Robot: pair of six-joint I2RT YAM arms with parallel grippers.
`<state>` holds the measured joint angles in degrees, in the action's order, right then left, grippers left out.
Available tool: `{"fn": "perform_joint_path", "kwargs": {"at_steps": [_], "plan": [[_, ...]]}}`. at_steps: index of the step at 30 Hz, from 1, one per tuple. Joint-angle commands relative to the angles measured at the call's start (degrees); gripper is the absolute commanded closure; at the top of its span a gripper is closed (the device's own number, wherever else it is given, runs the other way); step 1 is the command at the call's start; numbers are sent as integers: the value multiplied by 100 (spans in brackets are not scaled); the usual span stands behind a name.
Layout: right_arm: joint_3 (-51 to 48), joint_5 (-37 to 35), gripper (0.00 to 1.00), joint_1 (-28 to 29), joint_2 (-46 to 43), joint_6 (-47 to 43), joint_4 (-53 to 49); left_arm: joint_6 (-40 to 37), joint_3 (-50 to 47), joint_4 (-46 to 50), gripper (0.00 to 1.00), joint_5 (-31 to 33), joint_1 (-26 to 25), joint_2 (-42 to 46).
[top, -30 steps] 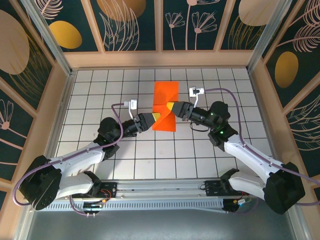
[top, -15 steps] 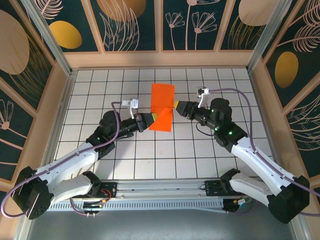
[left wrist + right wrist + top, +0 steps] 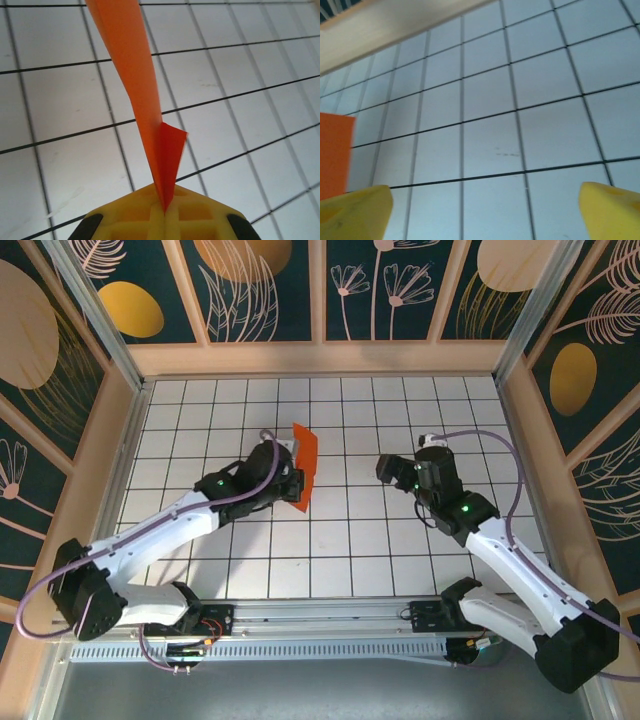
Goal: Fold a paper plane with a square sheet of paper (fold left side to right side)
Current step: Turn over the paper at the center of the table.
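Item one, my left gripper (image 3: pixel 164 214): yellow jaws closed tight on one corner of the sheet of paper (image 3: pixel 132 60). The sheet is bright orange and folded. From my left wrist it shows edge-on as a narrow strip running up and away from the jaws, with a small triangular flap sticking out to the right just above the grip. From overhead it stands tilted on edge, left of the middle of the floor; I cannot tell whether its far end touches the tiles. Item two, my right gripper (image 3: pixel 385 468): jaws spread wide, nothing between them, and the yellow fingertips (image 3: pixel 352 212) sit at the two lower corners of my right wrist view. It hangs right of the middle, well apart from the sheet and pointing towards it; an orange edge of the sheet shows at the left margin of that view. Item three, the table (image 3: pixel 350 540): white tiles ruled with dark grid lines. Item four, the walls (image 3: pixel 260 290) around it: wooden frames holding dark panels with leaf and flower drawings. Item five: a purple cable (image 3: pixel 505 455) loops over my right arm.
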<state>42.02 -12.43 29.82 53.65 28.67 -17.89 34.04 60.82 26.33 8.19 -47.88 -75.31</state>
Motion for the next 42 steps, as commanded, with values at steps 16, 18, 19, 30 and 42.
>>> {"fn": "perform_joint_path", "kwargs": {"at_steps": [16, 18, 19, 30, 42], "plan": [[-836, -42, 1, -744, -91, -101, 443, 2171, 2828, 5088, 100, 3674, -1689, -3633], [-861, 10, 1, -821, -119, -155, 435, 2280, 2894, 5093, 100, 3681, -1697, -3844], [-870, 54, 1, -865, -136, -170, 435, 2331, 2897, 5062, 100, 3673, -1698, -3932], [-1210, 589, 1, -1128, -191, -80, 735, 1832, 2906, 3487, 100, 2392, -1710, -4518], [-1281, 850, 1, -1198, -188, -89, 740, 1620, 3149, 2488, 82, 1442, -1707, -4770]]}}
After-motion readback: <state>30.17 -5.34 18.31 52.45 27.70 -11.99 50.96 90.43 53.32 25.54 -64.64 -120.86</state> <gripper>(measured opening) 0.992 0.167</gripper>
